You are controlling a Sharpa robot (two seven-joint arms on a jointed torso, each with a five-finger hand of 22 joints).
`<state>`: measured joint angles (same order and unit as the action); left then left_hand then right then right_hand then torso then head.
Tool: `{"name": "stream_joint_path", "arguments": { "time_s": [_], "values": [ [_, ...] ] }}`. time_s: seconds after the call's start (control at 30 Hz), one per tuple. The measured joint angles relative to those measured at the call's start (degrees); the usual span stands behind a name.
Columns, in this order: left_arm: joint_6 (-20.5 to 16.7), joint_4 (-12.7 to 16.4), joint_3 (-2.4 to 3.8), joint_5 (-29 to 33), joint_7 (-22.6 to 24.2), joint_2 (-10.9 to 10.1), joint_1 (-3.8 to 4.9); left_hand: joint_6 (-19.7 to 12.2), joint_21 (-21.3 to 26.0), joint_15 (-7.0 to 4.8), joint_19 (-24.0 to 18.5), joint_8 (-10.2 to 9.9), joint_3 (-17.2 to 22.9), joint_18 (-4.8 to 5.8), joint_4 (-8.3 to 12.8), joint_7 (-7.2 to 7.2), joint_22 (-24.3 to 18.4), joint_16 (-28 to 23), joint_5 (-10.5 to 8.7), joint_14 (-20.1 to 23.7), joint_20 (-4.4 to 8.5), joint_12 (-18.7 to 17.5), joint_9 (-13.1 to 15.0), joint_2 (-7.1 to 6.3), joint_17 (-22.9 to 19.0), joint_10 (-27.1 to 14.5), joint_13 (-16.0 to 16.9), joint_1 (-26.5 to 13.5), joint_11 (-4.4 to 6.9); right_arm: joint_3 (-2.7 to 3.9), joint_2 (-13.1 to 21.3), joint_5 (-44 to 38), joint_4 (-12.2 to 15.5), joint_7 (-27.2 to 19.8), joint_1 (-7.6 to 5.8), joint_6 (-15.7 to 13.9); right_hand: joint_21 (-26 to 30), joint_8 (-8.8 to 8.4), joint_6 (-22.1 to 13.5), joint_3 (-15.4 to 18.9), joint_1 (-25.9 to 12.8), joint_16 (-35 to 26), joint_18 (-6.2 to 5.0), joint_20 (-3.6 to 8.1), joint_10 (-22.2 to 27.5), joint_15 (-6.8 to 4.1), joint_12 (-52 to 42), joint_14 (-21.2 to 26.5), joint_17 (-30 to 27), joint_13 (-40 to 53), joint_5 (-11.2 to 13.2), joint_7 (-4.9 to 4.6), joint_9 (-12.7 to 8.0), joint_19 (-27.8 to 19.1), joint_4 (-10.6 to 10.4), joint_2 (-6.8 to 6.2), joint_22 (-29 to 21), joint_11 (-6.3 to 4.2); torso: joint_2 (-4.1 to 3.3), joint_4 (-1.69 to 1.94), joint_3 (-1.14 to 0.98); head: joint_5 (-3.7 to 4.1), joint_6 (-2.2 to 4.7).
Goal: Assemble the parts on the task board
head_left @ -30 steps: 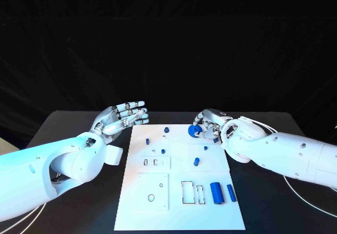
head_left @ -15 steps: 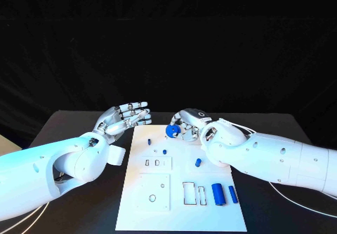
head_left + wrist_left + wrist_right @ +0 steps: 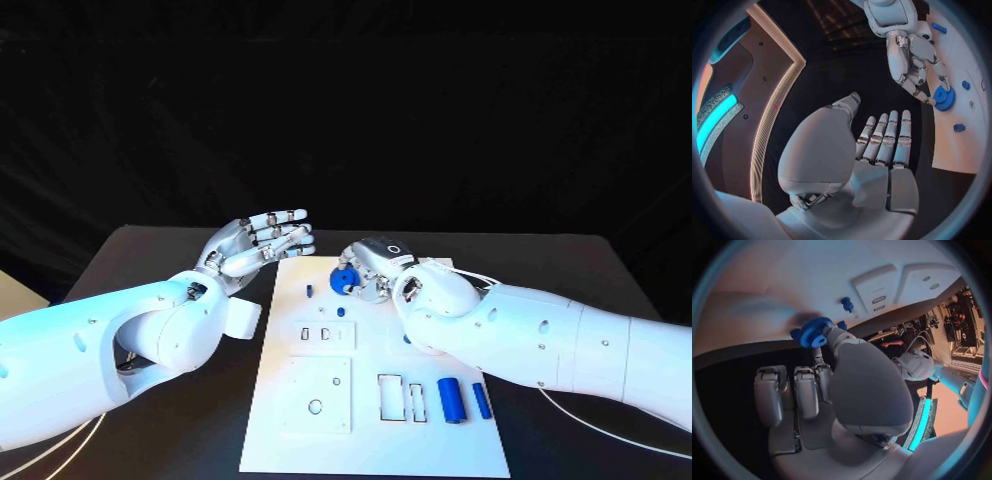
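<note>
Carrying blue gear leftward, right hand

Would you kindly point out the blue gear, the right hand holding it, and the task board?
blue gear [image 3: 812,333]: right wrist view, on its toothed face.
right hand [image 3: 378,262]: head view, on the back of the hand.
task board [image 3: 325,440]: head view, on a bare part near its front edge.

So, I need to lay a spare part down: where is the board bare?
Bare: the task board's near strip below the slots, and beside the blue cylinders. Crowded: the far end, where the right hand holds the blue gear.
</note>
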<state>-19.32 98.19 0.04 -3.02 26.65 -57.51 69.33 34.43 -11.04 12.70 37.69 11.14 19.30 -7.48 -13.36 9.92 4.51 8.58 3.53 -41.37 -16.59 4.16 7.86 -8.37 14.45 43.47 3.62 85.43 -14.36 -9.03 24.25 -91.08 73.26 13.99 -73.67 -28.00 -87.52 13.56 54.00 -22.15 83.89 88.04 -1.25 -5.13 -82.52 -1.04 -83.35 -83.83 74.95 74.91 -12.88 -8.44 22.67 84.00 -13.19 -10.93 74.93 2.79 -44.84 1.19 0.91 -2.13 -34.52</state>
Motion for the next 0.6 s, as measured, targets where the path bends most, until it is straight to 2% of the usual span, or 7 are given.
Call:
{"name": "stream_joint_path", "arguments": {
  "time_s": [0.3, 0.6],
  "values": [
    [0.0, -0.1, 0.01, 0.1, 0.0, -0.1, 0.0, 0.4, 0.0, -0.21, 0.2, 0.0, 0.2, 0.0, -0.2, 0.07, 0.0, 0.0, 0.0, -0.2, -0.21, 0.0, 0.1, 0.0, -0.1, 0.5, 0.0, 0.0, 0.15, 0.1, -0.9, -1.5, -1.3, 0.8, 0.6, 0.0, 0.0, 0.0, 0.0, 0.0, -0.1, 0.0, 0.0, 0.0, 0.0, 0.0, 0.0, 0.0, 0.0, 0.0, 0.0, 0.0, 0.0, 0.0, 0.0, 0.06, 0.0, 0.0, 0.01, -0.11, -0.03, -0.25, -0.16],
    [0.1, -0.1, 0.01, 0.1, -0.1, 0.0, 0.0, 0.3, 0.0, -0.21, 0.2, 0.0, 0.2, 0.01, -0.2, 0.07, 0.0, 0.0, 0.0, -0.2, -0.21, 0.0, 0.1, 0.0, 0.0, 0.6, 0.0, 0.0, 0.22, 0.08, -1.5, -2.0, -1.8, 1.1, 0.75, 0.1, 0.0, 0.0, 0.0, 0.0, -0.1, 0.0, 0.0, 0.0, 0.0, 0.01, 0.0, 0.0, 0.0, 0.0, 0.0, 0.01, 0.0, 0.0, 0.0, 0.05, 0.0, 0.0, 0.03, -0.18, -0.09, -0.35, -0.03]
  ]
}}
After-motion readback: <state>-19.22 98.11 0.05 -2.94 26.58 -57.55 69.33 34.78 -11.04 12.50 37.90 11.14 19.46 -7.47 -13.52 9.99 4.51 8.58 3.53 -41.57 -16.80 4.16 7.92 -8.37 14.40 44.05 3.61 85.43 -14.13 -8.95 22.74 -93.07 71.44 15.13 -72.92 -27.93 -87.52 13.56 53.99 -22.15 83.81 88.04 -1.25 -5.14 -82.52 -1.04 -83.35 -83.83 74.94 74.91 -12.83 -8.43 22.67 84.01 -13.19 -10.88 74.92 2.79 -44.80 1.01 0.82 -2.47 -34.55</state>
